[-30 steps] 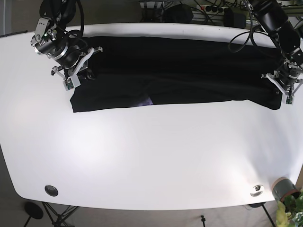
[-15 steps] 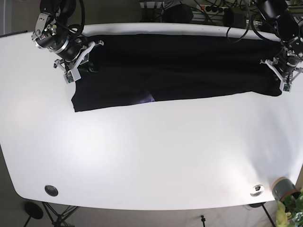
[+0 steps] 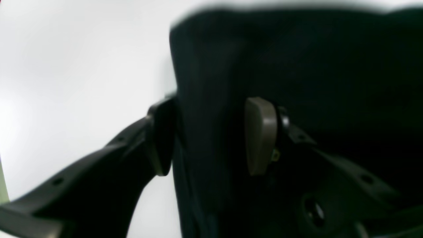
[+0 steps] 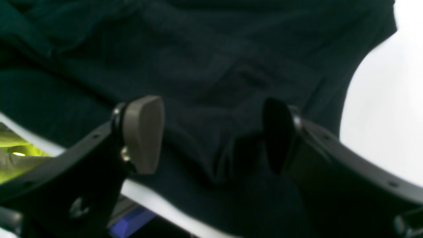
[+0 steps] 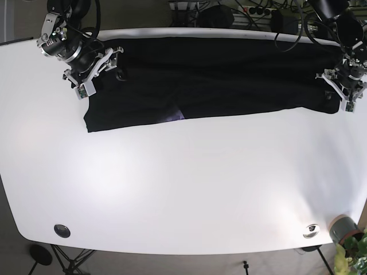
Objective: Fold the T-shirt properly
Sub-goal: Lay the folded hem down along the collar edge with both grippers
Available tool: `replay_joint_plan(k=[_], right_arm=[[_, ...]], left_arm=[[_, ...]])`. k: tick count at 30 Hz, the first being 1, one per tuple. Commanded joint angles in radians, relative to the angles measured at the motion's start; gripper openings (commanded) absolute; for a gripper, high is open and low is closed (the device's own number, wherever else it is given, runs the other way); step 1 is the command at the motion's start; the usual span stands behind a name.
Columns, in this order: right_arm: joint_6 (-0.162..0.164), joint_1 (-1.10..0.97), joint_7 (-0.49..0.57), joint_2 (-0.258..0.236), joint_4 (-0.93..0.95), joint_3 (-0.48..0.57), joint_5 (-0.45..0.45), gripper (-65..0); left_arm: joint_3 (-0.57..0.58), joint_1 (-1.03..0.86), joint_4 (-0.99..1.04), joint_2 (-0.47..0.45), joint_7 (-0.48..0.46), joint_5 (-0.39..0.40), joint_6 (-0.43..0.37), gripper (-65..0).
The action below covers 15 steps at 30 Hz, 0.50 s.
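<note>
The black shirt [image 5: 212, 77] lies spread in a long band along the far edge of the white table [image 5: 183, 183], already doubled lengthwise, its near hem running across the table with a small pale patch, perhaps a label or lining, peeking out near the middle. The right gripper [image 5: 92, 71] sits over the shirt's end on the base view's left, and the left gripper [image 5: 344, 91] over the opposite end. In the right wrist view the 2 fingers [image 4: 143, 132] stand apart with wrinkled cloth seen between and beyond them; they do not press on it, so this gripper [image 4: 211, 135] reads as open over the shirt [image 4: 211, 49]. In the left wrist view the gripper [image 3: 208, 135] also has its jaws apart, 1 finger [image 3: 261, 135] over the shirt [image 3: 314, 66] and the other at the cloth's edge beside bare table [image 3: 66, 66]; a strip of fabric runs between them, but whether either pad touches it cannot be told through the blur. The step in hand looks like taking hold of both ends for another lengthwise fold, or straightening the band. The next move probably calls for both grippers to close on the edge layers together, catching every layer and not just the top 1, then move in step so the band stays taut and the hem stays straight; an uneven pull would likely skew the fold or drag cloth off the far edge
</note>
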<state>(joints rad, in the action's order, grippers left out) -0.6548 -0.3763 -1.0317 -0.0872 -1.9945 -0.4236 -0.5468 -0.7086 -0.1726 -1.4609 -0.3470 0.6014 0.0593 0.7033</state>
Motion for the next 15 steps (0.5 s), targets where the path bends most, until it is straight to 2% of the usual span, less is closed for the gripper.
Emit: replay_joint_plan(k=[1,4,7,12,15], right_arm=[[-0.004,0.032,0.023,-0.004,-0.021,0.002,-0.019,-22.0],[-0.004,0.064,0.021,-0.004,-0.018,0.024,-0.019,-23.8],[0.003,0.089,0.021,-0.010,0.004,0.070,-0.003,-26.2],[0.003,0.116,0.024,-0.004,0.076,0.130,0.087,-32.0],[0.003,0.122,0.034,0.017,0.131,0.136,0.155,-34.1]], left_arm=[[-0.010,-0.005,-0.085,-0.025,-0.021,0.061,-0.005,-35.0],[-0.006,-0.028,-0.140,-0.024,0.018,0.104,-0.005,-35.0],[-0.003,-0.034,-0.159,-0.019,0.058,0.115,-0.005,-35.0],[0.063,-0.046,-0.099,0.010,0.071,0.047,-0.005,-35.0],[0.056,-0.046,-0.045,0.018,0.071,-0.008,-0.005,-35.1]])
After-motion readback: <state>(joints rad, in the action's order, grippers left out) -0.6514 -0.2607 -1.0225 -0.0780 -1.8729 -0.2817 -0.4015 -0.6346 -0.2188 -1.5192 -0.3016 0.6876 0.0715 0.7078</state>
